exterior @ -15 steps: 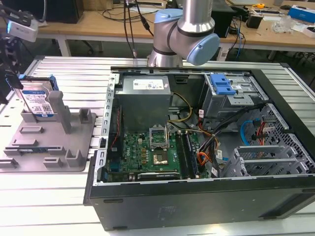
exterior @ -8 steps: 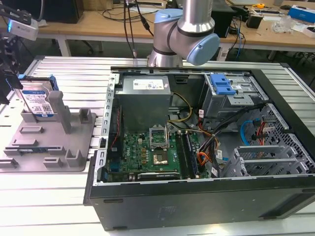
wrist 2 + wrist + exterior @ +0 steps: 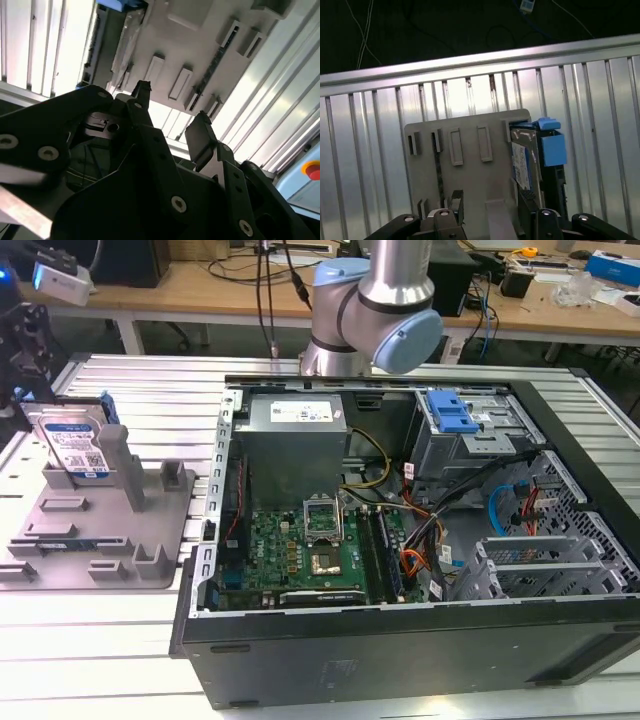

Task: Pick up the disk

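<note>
Silver with blue side rails, the disk (image 3: 73, 445) stands upright in a grey fixture (image 3: 110, 530) at the exterior view's left, beside the computer case (image 3: 400, 660). We see the gripper (image 3: 172, 112) released, its 2 fingers (image 3: 200, 132) apart, grasping nothing.

My arm (image 3: 390, 280) is a silver tube with pale blue rounded joint caps; my gripper (image 3: 172, 107) is matte black, built of angular linked bars; bright round screws stud every link joint.
</note>
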Tool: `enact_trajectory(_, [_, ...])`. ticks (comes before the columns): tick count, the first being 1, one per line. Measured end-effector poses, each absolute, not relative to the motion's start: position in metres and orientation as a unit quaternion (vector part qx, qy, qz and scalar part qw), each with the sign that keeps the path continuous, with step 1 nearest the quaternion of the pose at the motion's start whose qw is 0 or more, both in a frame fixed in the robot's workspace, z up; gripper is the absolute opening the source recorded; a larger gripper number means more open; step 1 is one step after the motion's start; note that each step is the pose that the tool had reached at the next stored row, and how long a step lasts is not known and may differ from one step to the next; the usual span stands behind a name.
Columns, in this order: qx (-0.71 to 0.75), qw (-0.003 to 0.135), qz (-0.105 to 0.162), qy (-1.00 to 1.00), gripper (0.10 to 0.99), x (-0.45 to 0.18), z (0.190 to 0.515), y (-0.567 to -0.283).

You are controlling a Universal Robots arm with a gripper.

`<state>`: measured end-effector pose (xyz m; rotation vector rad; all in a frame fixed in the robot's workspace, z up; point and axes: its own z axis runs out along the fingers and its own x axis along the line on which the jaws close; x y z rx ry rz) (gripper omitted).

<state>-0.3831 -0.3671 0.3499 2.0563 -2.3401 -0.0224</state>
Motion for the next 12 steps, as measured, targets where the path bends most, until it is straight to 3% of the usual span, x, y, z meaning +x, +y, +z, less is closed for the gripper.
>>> enact_trajectory(12, [0.669,0.016,-0.001,-0.743,0.557,-0.393,0.35,-0.31])
